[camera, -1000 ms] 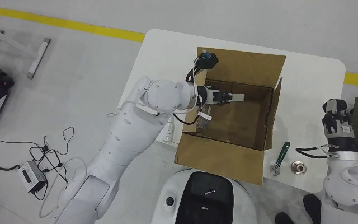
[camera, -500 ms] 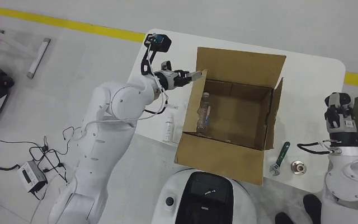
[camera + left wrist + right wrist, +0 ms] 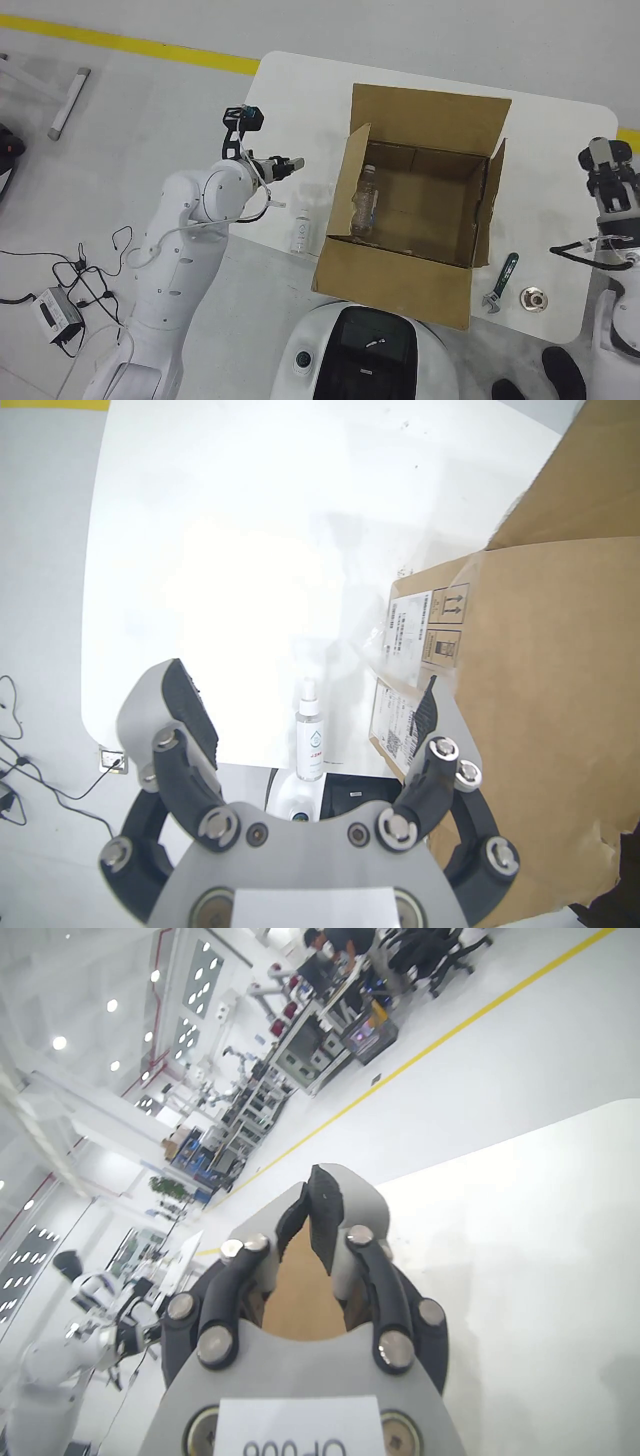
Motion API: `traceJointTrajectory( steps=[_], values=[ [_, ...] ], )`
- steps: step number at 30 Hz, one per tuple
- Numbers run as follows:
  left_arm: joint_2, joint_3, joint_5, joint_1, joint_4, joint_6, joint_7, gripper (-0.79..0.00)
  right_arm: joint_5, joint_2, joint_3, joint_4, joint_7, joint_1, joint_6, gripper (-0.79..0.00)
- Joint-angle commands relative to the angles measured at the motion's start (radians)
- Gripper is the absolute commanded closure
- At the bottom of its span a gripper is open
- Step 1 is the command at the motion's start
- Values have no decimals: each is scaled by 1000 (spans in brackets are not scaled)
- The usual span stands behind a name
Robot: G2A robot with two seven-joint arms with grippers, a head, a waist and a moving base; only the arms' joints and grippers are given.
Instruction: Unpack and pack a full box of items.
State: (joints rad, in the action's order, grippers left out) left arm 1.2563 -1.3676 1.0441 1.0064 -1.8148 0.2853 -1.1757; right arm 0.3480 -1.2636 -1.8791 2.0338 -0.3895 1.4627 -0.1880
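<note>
The left gripper (image 3: 291, 162) is hovering released and empty over the left edge of the table (image 3: 300, 100). A clear bottle (image 3: 365, 205) is lying in the open box (image 3: 430, 120) mid-table. The right gripper (image 3: 311, 1200) is sitting clenched at the right edge.

Upward-arrows sign (image 3: 454, 603) on box (image 3: 545, 725)

Glossy white left arm (image 3: 190, 240), rounded shells, thin black cables looping at wrist; black wrist camera (image 3: 245, 117) with blue face on stalk. Silver-grey left gripper (image 3: 305, 690): black link bars, round silver screws (image 3: 217, 827), ribbed black pads (image 3: 192, 705). Same build on right gripper (image 3: 312, 1198), white label (image 3: 300, 1423) with dark print on base. White right arm (image 3: 615, 310), black cable (image 3: 565, 250).
</note>
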Motion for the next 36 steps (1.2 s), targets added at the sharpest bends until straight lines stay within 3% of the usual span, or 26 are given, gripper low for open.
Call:
traceJointTrajectory(
  steps=[1, 9, 19, 25, 29, 31, 32, 33, 36],
  values=[
    [-1, -1, 3, 3, 8, 5, 4, -785, -37, 5, 0, 25, -74, 1, -22, -785],
    [0, -2, -11, 6, 15, 33, 3, -785, 77, 33, 6, 114, -328, 28, -140, -785],
    [0, -2, -11, 6, 15, 33, 3, -785, 250, 53, 59, 152, -431, 39, -157, -785],
    [0, -2, -11, 6, 15, 33, 3, -785, 333, 63, 77, 144, -425, 50, -173, -767],
    [0, -2, -11, 6, 15, 33, 3, -785, 354, 67, 72, 145, -413, 62, -168, -274],
    [0, -2, -11, 6, 15, 33, 3, -785, 357, 70, 63, 146, -410, 71, -163, -200],
    [0, -2, -11, 6, 15, 33, 3, -785, 359, 71, 56, 146, -409, 76, -162, -80],
    [0, -2, -11, 6, 15, 33, 3, -785, 361, 72, 49, 146, -408, 81, -161, -18],
    [0, -2, -11, 6, 15, 33, 3, -785, 362, 76, 23, 146, -404, 97, -155, 0]
  ],
)
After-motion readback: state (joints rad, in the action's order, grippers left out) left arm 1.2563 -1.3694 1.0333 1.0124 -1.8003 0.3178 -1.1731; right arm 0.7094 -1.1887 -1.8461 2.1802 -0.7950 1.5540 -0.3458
